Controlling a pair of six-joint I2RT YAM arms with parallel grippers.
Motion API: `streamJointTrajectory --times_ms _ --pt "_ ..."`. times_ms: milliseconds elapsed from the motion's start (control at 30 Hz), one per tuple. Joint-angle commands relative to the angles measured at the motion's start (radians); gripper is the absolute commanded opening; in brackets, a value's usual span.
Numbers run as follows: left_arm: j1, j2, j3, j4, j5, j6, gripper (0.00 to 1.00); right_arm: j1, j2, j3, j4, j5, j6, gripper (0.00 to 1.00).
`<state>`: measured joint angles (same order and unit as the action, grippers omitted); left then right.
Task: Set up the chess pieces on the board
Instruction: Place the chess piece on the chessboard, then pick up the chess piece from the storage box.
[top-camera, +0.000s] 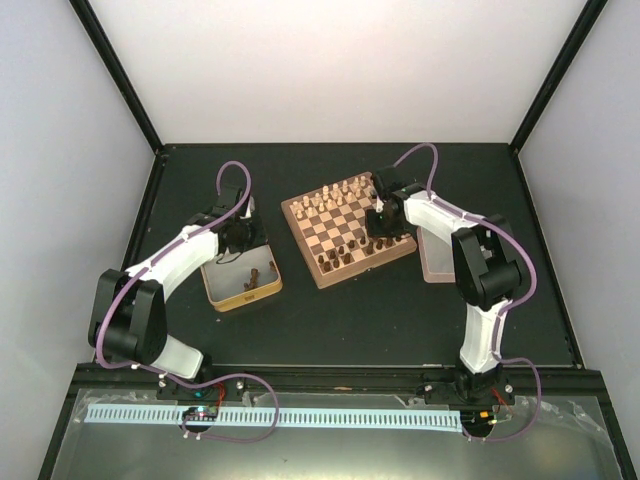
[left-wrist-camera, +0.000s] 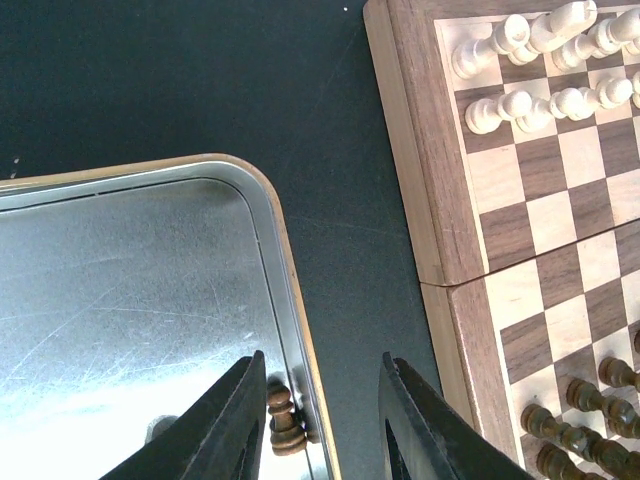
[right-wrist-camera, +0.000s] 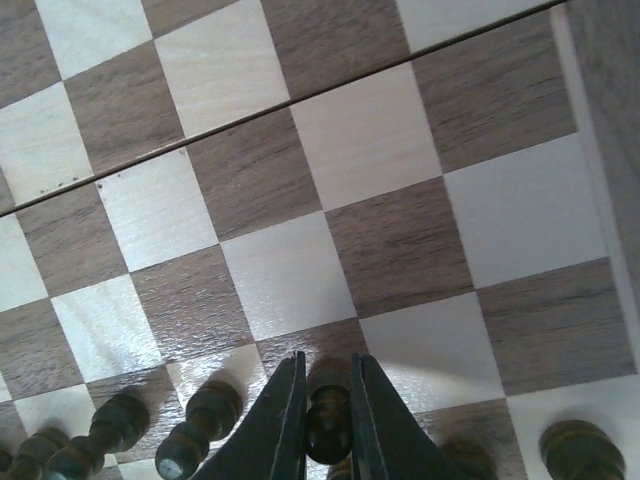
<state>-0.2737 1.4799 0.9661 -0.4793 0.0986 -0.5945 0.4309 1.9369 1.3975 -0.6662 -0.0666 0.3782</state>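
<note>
- The right gripper (right-wrist-camera: 327, 372) is closed on a dark piece (right-wrist-camera: 328, 425), pinching it high on its body. It is low over the near right part of the board (right-wrist-camera: 365, 135), in line with the other dark pieces (right-wrist-camera: 205, 415) standing there.
- The step in hand, as I judge it, is seating this piece on its square. Doing it well means bringing it straight down and centring the base in the check. The jaws should then part only a little, because the neighbours stand just beside the fingers. The lift away should also be straight, so nothing gets clipped.
- The held piece looks upright or close to it, with its long axis running along the fingers and its base toward the board. The fingers hide whether the base is touching the wood.
- The left gripper (left-wrist-camera: 322, 360) hangs over the tin (left-wrist-camera: 283, 240) to the left of the board. Its jaws stand apart and grip nothing.
- Between those fingers is a dark pawn (left-wrist-camera: 283, 420), just inside the tin's right wall and close against the left finger (touching it or not, I cannot say).
- The pawn's head points toward the far side in that view, so its long axis runs roughly with the fingers. I cannot tell whether it stands free or leans on the wall.
- The pale pieces (left-wrist-camera: 520, 100) fill the far left side of the board, well apart from both grippers.
</note>
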Motion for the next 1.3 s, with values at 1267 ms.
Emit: streamJointTrajectory --times_ms 1267 --pt "0.024 -0.007 -0.154 -0.096 -0.066 0.059 0.47 0.005 -0.193 0.017 0.022 0.017 0.057 0.32"
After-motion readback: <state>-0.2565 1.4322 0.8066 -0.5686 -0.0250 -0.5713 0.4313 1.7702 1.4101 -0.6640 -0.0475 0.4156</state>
